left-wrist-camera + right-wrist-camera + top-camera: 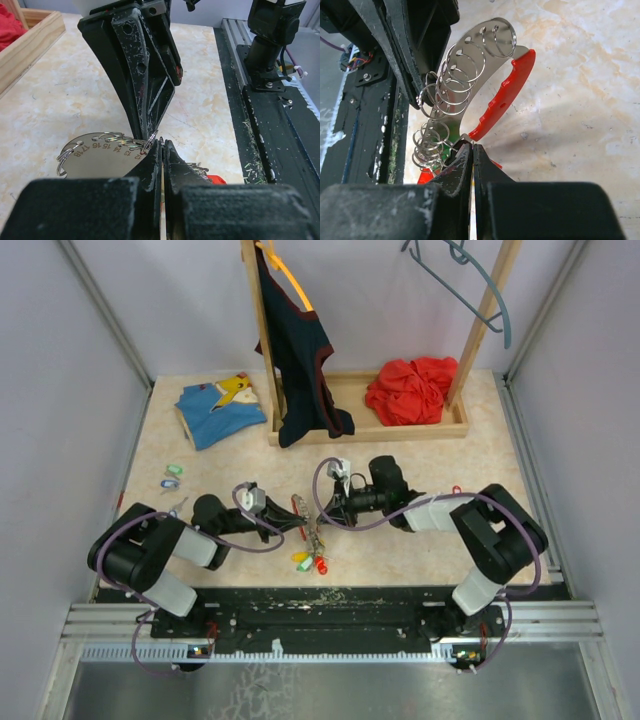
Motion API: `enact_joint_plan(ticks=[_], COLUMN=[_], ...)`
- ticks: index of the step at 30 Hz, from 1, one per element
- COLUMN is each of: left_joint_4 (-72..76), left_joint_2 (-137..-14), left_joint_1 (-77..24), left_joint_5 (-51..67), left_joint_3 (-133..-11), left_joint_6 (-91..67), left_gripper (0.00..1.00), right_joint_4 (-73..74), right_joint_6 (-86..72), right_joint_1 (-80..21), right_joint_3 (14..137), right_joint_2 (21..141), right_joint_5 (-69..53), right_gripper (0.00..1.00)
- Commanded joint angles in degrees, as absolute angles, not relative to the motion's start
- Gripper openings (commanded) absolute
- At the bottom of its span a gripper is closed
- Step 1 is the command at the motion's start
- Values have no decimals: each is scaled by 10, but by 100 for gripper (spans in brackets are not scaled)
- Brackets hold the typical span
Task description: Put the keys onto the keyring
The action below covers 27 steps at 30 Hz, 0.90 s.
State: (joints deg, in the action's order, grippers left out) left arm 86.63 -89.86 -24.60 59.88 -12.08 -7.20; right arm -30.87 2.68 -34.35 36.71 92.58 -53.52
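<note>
The keyring (470,75) is a curved metal plate with numbered holes, several split rings and a red handle (507,95); it is held up between both arms at mid-table (312,530). My left gripper (164,145) is shut, with a thin sliver of metal between its jaws and a ring at the tips. My right gripper (472,145) is shut on a small tab of the plate near the handle. Keys with yellow-green (301,559) and red (320,565) tags hang or lie under the plate. Two loose keys, green (173,471) and blue (170,482), lie at the left.
A wooden rack (400,425) stands at the back with a dark garment (300,350) hanging from it, a red cloth (410,390) on its base and a teal hanger (470,280). A folded blue shirt (215,410) lies at back left. The black rail (320,600) runs along the near edge.
</note>
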Motion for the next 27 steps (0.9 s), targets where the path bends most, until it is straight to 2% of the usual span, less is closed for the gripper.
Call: enact_joint_plan(ticks=[1, 4, 9, 14, 20, 27], left_joint_4=[950, 951, 942, 927, 858, 788], left_joint_2=[-903, -905, -905, -902, -889, -902], left_joint_1=[-244, -244, -244, -244, -244, -245], left_joint_5=[619, 613, 603, 588, 571, 577], left_joint_3=[-112, -112, -112, -113, -123, -154], left_joint_6=[-89, -89, -87, -81, -53, -51], left_gripper=[0, 0, 0, 0, 0, 0], right_joint_4=[-325, -319, -209, -188, -70, -16], right_joint_6=[-18, -19, 27, 29, 28, 20], right_joint_1=[-341, -341, -341, -342, -349, -353], right_joint_3=[393, 384, 392, 376, 386, 383], right_joint_2=[926, 907, 873, 842, 795, 780], right_joint_5=[-544, -536, -475, -445, -310, -278], right_gripper=[0, 0, 0, 0, 0, 0])
